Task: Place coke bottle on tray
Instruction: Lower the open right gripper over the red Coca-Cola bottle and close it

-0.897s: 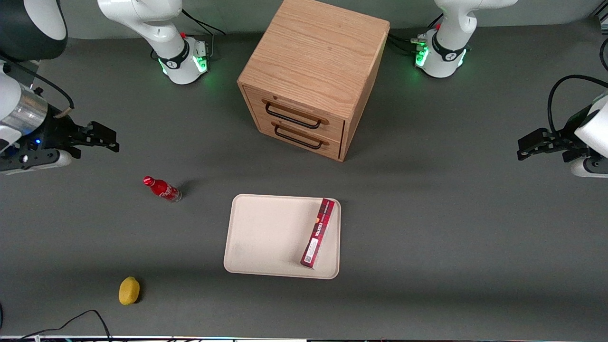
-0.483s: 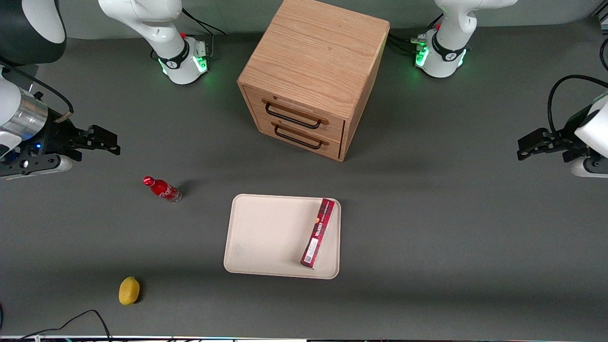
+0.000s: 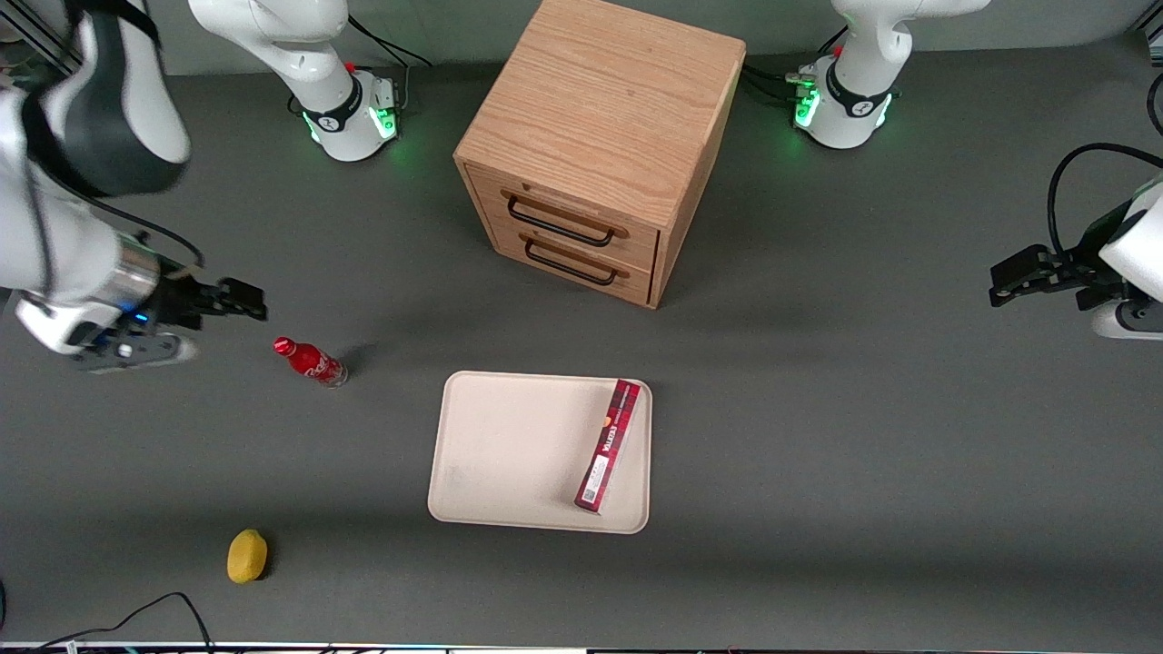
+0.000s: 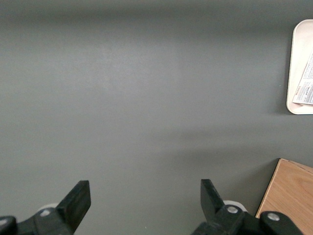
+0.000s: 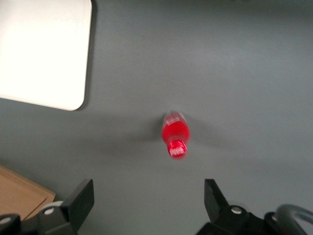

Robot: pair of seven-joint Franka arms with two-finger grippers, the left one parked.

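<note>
The coke bottle (image 3: 311, 361) is small and red with a red cap and stands upright on the grey table, toward the working arm's end, apart from the tray. It also shows in the right wrist view (image 5: 175, 135), seen cap-on. The cream tray (image 3: 509, 454) lies in front of the drawer cabinet; one rounded corner shows in the right wrist view (image 5: 44, 54). My gripper (image 3: 247, 302) hovers above the table, a little farther from the front camera than the bottle's cap, and is open and empty (image 5: 149, 196).
A long dark-red box (image 3: 608, 445) lies on the tray along its edge toward the parked arm. A wooden cabinet (image 3: 591, 136) with two drawers stands at the table's middle. A yellow lemon (image 3: 246, 555) lies near the front edge.
My gripper has moved toward the bottle and nearer to the front camera; its arm has swung in over the table's end. The bottle, tray and box have not moved.
</note>
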